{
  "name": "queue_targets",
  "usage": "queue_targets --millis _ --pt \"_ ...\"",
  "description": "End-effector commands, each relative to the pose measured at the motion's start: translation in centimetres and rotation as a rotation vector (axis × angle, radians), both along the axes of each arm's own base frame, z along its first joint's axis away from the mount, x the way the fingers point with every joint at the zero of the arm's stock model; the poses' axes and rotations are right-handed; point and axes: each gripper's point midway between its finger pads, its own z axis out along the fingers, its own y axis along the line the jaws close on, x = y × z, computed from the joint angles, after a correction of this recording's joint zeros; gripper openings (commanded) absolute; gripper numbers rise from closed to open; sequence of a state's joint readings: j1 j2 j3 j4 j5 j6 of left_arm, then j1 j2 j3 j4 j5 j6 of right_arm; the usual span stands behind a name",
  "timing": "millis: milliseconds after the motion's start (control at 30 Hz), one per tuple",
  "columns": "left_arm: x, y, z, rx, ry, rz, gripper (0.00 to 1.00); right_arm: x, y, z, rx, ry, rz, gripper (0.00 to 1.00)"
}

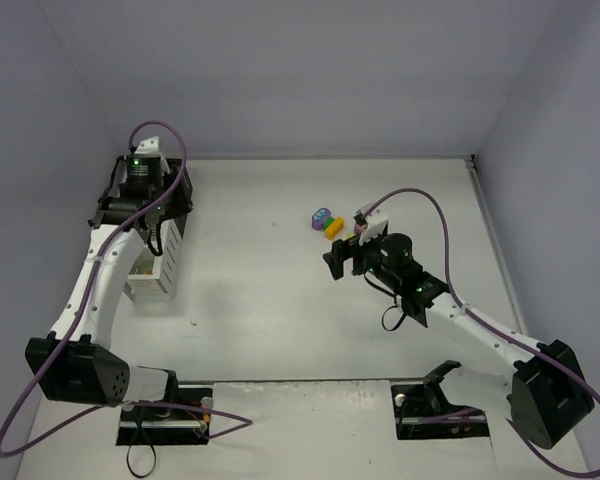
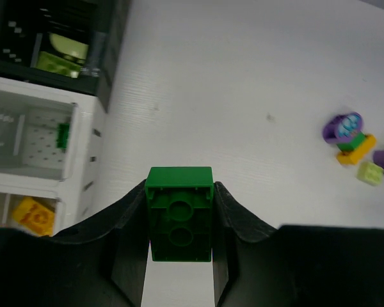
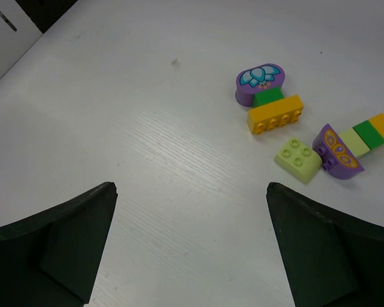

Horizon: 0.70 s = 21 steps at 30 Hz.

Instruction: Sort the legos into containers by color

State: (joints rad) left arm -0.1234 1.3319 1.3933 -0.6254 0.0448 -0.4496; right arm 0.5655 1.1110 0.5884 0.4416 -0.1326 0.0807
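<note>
The left gripper (image 2: pixel 179 220) holds a dark green brick (image 2: pixel 179 185) between its fingers, just beside the row of containers (image 2: pixel 32 137). The right gripper (image 3: pixel 191 192) stands wide with nothing in it. The loose legos (image 3: pixel 276 115) lie on the surface (image 3: pixel 147 128) ahead of it, a little to the right.

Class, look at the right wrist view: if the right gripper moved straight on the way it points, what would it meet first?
Probably bare table, though depth is unclear. The right gripper is open, and the legos lie off to one side of its line.
</note>
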Motion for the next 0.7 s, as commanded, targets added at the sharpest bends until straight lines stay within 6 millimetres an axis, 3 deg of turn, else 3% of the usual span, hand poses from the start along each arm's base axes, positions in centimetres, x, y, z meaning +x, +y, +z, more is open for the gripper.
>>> queue_targets --millis 0,233,533,667 --pt "1.2 5.2 2.0 0.100 -0.055 0.173 0.03 1.2 0.1 2.4 0.109 -0.066 -0.043 1.00" --pt "1.7 10.7 -1.3 0.133 0.034 0.342 0.03 1.4 -0.3 2.5 0.120 -0.061 -0.063 1.00" --pt "2.4 13.4 -6.2 0.122 0.180 0.429 0.04 1.6 -0.5 1.9 0.119 -0.044 -0.074 1.00" --pt "2.1 13.8 -8.1 0.114 0.231 0.442 0.24 1.6 -0.5 1.8 0.119 -0.038 -0.078 1.00"
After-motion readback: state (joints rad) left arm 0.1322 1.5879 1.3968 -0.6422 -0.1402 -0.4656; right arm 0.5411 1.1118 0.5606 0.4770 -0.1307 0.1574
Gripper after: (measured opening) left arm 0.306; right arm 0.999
